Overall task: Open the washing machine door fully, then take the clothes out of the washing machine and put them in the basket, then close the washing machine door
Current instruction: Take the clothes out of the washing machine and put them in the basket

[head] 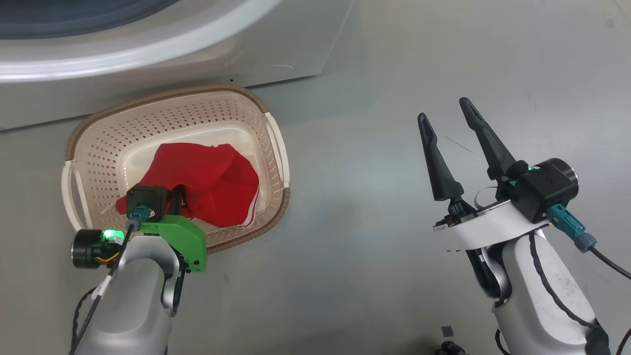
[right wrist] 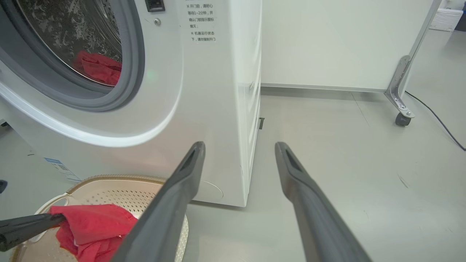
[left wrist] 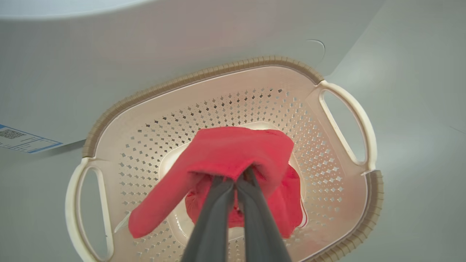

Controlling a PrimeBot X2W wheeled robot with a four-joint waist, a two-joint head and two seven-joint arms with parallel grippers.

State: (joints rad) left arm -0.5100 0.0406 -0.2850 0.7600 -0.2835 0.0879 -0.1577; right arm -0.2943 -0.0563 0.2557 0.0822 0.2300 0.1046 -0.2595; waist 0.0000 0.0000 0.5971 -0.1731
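Note:
My left gripper [left wrist: 236, 178] is shut on a red garment [left wrist: 233, 149] of the clothes and holds it in the cream basket [left wrist: 204, 74], over more red fabric [left wrist: 287, 203]. In the head view the clothes [head: 207, 182] lie in the basket [head: 162, 98], which stands on the floor against the washing machine [head: 197, 59]. My right gripper [head: 442, 109] is open and holds nothing, over bare floor right of the basket. The right wrist view shows the washing machine [right wrist: 218, 91] with its drum mouth uncovered and red clothes [right wrist: 98, 67] inside. The washing machine door is out of view.
A white partition [right wrist: 327, 43] on a castor [right wrist: 402, 118] stands behind the machine's right side, with a black cable [right wrist: 437, 120] on the floor beside it. Grey floor [head: 369, 222] stretches between the basket and my right arm. A blue sticker [left wrist: 22, 140] marks the machine's lower front.

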